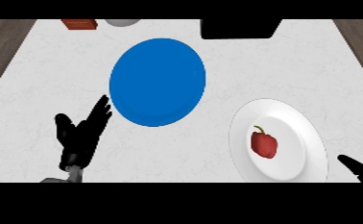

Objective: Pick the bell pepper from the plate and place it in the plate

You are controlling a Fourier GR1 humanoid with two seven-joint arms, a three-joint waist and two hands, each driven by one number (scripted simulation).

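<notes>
White marble counter (56, 69), left hand (79, 134) fingers straight, right hand (352, 165) fingers perhaps unreadable at edge

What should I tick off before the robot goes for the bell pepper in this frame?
1. Bell pepper lies on the white plate, uncovered: ok.
2. Blue plate bare, ready to receive it: ok.
3. Right hand near the white plate, only a tip showing at the view's edge; finger state: cannot tell.
4. Left hand open, resting beside the blue plate, holding nothing: ok.
5. Counter between the two plates free of obstacles: ok.
6. Red-brown box and grey object sit at the far edge, out of the way: ok.
</notes>
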